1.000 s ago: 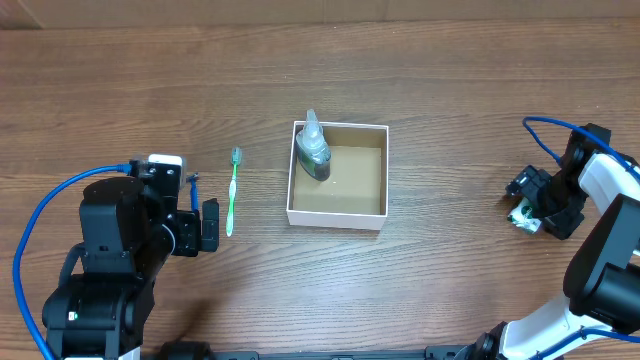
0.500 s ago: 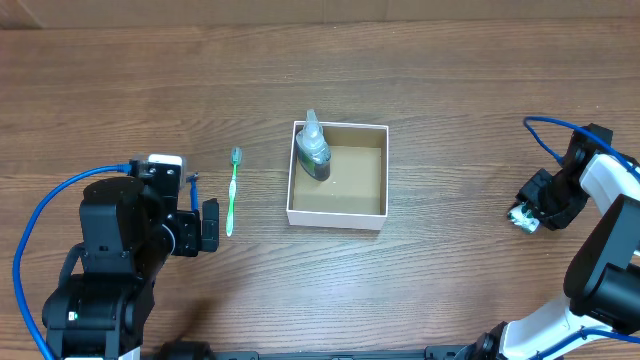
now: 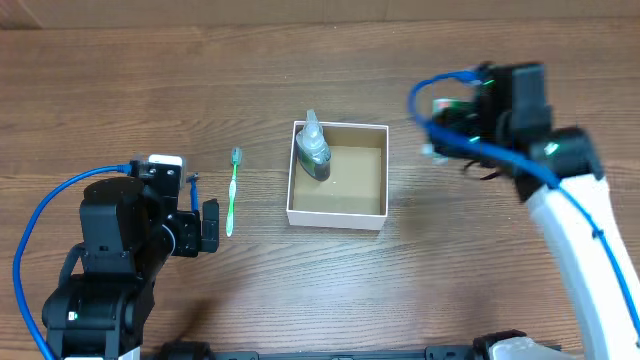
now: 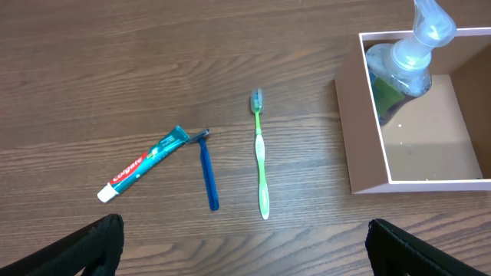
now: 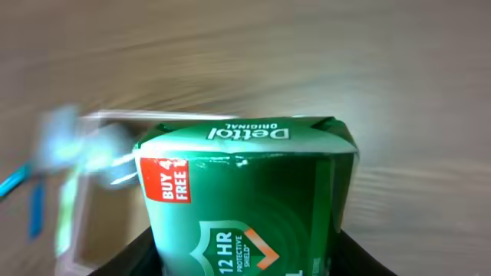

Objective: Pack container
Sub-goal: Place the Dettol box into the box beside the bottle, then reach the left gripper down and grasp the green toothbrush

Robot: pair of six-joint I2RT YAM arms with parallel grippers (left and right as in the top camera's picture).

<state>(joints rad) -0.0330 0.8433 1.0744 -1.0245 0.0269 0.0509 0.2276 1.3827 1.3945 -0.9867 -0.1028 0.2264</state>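
Observation:
The container [image 3: 337, 218], a white-walled box with a brown inside, stands mid-table with a clear pump bottle [image 3: 313, 150] standing in its left part. My right gripper [image 3: 450, 130] hangs just right of the container's far corner, blurred by motion. The right wrist view shows it shut on a green Dettol soap pack [image 5: 245, 199], which fills the space between the jaws, with the container's rim [image 5: 123, 116] blurred beyond. My left gripper [image 4: 245, 257] stands wide open over bare wood. Ahead of it lie a green toothbrush [image 4: 261, 153], a blue razor [image 4: 207, 172] and a toothpaste tube [image 4: 142, 165].
The toothbrush [image 3: 233, 195] lies between my left arm [image 3: 120, 235] and the container, lengthwise to the box's left wall [image 4: 349, 130]. The right arm's blue cable [image 3: 470, 150] loops above the table beside the box.
My right gripper has closed on the soap pack at the table's right edge. It has since swung left and away from me, up to the container's far right corner. The left arm is still.

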